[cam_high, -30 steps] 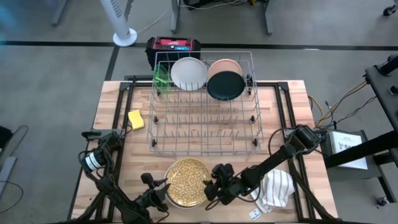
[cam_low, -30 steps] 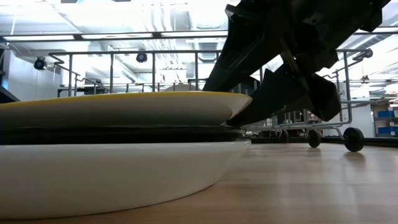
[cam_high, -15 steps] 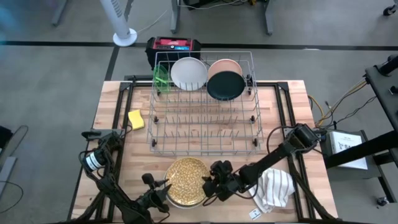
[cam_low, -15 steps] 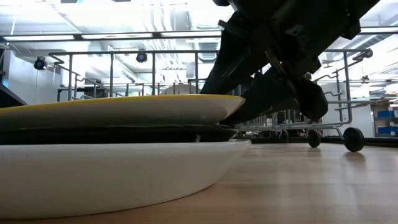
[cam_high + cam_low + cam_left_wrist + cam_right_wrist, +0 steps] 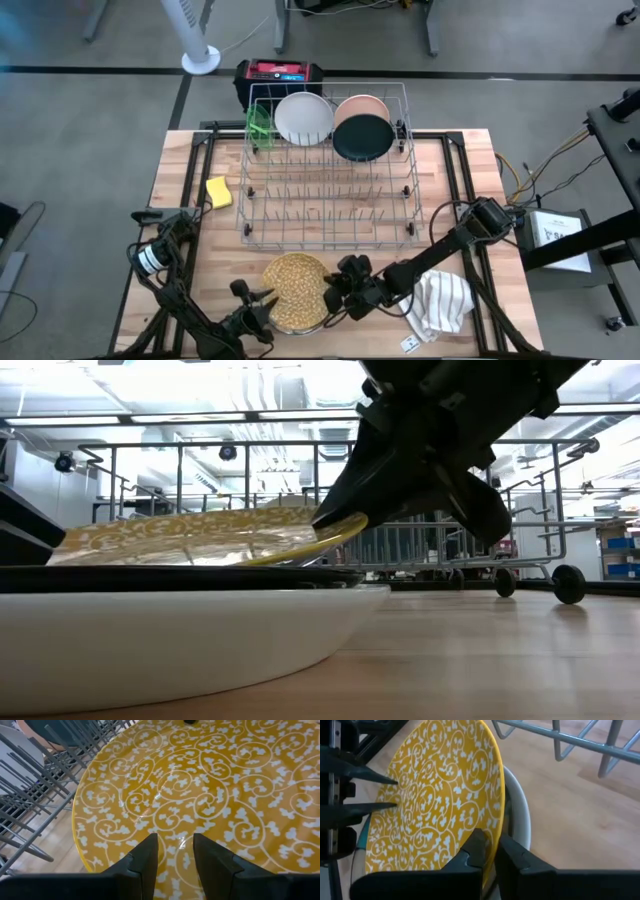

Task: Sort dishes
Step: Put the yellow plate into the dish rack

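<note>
We see the round yellow plate with the white scroll pattern (image 5: 294, 291) at the lower centre of the high view, on top of a stack made of a black dish (image 5: 180, 577) and a larger white plate (image 5: 170, 640). The right gripper (image 5: 338, 291) sits at the plate's right edge in that view, its two fingers pinched shut on the rim; the right wrist view shows one finger above and one below the yellow edge (image 5: 490, 851). In the low view the gripped side of the plate stands clear of the black dish while the far side, at the left of that frame, rests low, so the plate tilts up toward the right gripper.

The left gripper (image 5: 252, 308) waits at the plate's lower left edge in the high view, fingers partly apart over the patterned face (image 5: 150, 855), gripping nothing that we can see.

The wire dish rack (image 5: 328, 165) lies toward the top of the high view, just beyond the stack, with a lime-green dish (image 5: 259, 125), a white plate (image 5: 303, 117), a peach dish (image 5: 362, 105) and a black plate (image 5: 362, 138) standing along its upper rail. We judge that the next move turns on this: the plate must travel up the frame from the right gripper and turn on edge to drop between the free tines.
</note>
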Available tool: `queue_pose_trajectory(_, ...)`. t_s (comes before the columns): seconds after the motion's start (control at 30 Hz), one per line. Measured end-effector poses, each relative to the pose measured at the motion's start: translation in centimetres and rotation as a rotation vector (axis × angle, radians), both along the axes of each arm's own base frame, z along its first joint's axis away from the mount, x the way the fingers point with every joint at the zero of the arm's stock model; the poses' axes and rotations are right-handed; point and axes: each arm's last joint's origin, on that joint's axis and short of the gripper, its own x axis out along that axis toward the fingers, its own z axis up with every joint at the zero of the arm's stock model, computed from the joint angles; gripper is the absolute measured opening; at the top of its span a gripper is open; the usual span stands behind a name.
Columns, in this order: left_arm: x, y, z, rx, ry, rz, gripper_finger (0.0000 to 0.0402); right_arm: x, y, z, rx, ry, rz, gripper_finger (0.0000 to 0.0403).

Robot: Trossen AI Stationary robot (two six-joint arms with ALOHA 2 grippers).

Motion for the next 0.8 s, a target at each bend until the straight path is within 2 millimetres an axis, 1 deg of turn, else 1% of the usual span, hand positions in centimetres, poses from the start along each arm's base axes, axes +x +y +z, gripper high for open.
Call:
queue_pose_trajectory(0.17,0.3,-0.5,0.6,0.014,0.020,-0.016,0.0115,-0.1,0.0,0.0,-0.014,0.011,0.017,0.0004)
queue_pose_trajectory(0.3,0.6,-1.1,2.0,0.042,0.038,-0.025,0.0115,-0.2,0.0,0.6,-0.032,0.011,0.038,0.0002)
queue_pose_trajectory(0.5,1.1,-2.0,5.0,0.078,0.055,-0.025,0.0115,-0.7,0.3,1.9,-0.108,-0.011,0.069,0.0000)
queue_pose_trajectory(0.6,1.2,-2.4,6.5,0.087,0.017,-0.024,0.0115,-0.8,0.5,2.2,-0.139,-0.015,0.086,0.0000)
queue_pose_trajectory(0.73,0.8,-2.6,9.3,0.030,-0.070,0.029,0.0119,-1.1,0.8,2.5,-0.198,-0.020,0.111,0.0000)
queue_pose_trajectory(0.8,0.6,-3.0,10.5,-0.052,-0.131,0.050,0.0124,-1.2,1.0,2.8,-0.234,-0.023,0.125,0.0000)
